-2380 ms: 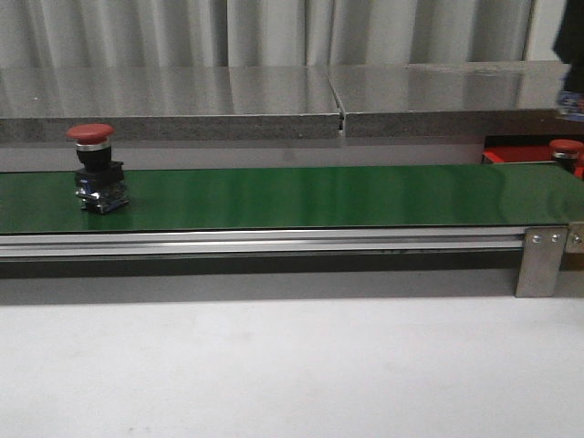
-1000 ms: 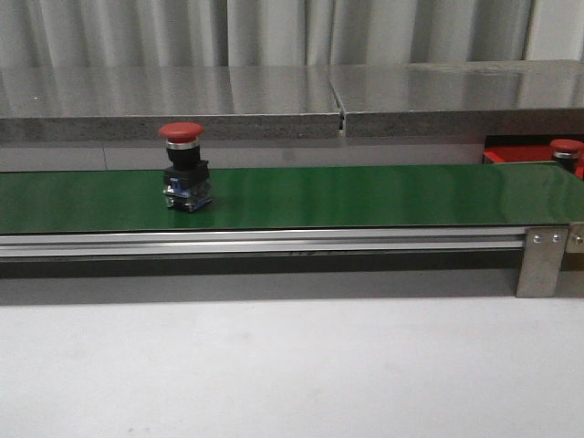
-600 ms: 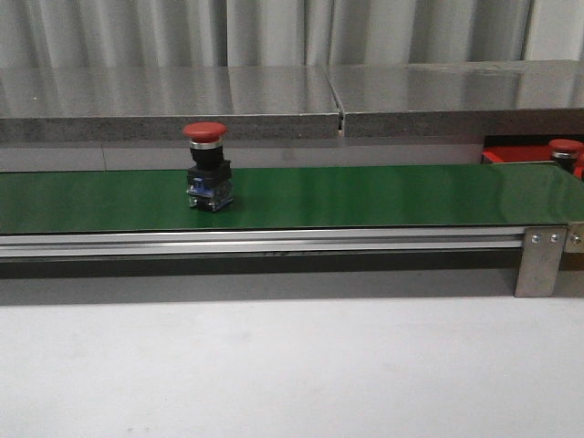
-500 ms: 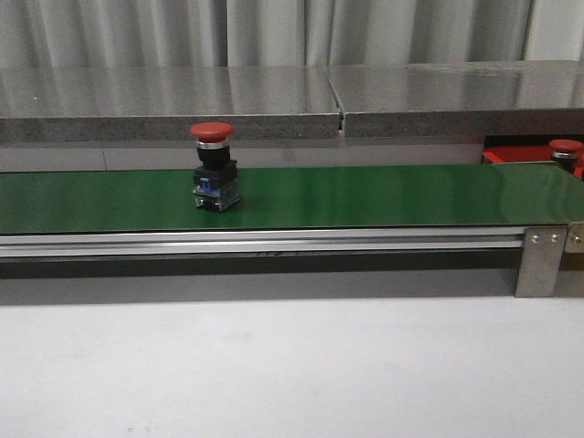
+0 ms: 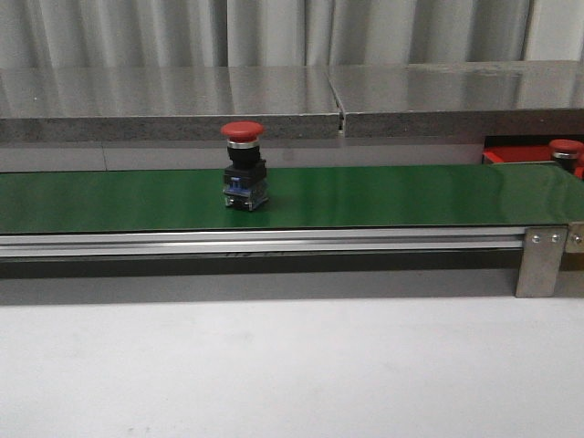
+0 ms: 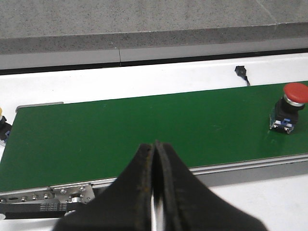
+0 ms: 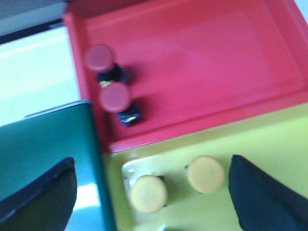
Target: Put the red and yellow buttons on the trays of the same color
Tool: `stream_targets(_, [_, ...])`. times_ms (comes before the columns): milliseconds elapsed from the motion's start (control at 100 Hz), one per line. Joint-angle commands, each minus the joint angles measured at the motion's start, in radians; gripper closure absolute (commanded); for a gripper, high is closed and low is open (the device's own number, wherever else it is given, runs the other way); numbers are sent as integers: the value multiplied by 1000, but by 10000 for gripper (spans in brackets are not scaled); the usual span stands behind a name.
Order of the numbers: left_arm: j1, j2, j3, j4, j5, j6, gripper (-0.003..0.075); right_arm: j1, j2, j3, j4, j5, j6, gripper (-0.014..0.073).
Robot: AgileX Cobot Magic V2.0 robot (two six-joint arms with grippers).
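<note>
A red button (image 5: 243, 175) stands upright on the green belt (image 5: 383, 194), left of its middle; the left wrist view shows this red button (image 6: 290, 107) off to one side. My left gripper (image 6: 155, 145) is shut and empty over the belt's near rail. My right gripper (image 7: 151, 187) is open, hanging above the yellow tray (image 7: 269, 144), where two yellow buttons (image 7: 148, 194) (image 7: 205, 174) stand between its fingers but lower. Two red buttons (image 7: 100, 59) (image 7: 115, 98) stand in the red tray (image 7: 202, 62). In the front view neither gripper shows; the red tray (image 5: 504, 154) peeks in at the right.
A grey stone ledge (image 5: 274, 100) runs behind the belt. The belt's metal rail and end bracket (image 5: 540, 260) sit in front. Another yellow button (image 6: 2, 126) shows at the belt's far end in the left wrist view. White table surface (image 5: 292, 365) lies in front.
The red button has ridden the belt steadily to the right, from the far left to just left of the middle. No arm shows in the front view.
</note>
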Motion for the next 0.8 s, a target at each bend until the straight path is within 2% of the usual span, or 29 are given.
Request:
stream_targets(0, [-5, -1, -27, -9, -74, -1, 739, 48, -60, -31, 1, -13, -28, -40])
stream_targets(200, [-5, -1, -27, -9, -74, -1, 739, 181, -57, -100, 1, 96, -43, -40])
stream_targets(450, [-5, -1, -27, -9, -74, -1, 739, 399, -26, -202, 1, 187, -101, -40])
stream_targets(790, [-5, -1, -27, -9, -74, -1, 739, 630, 192, -415, 1, 397, -221, -40])
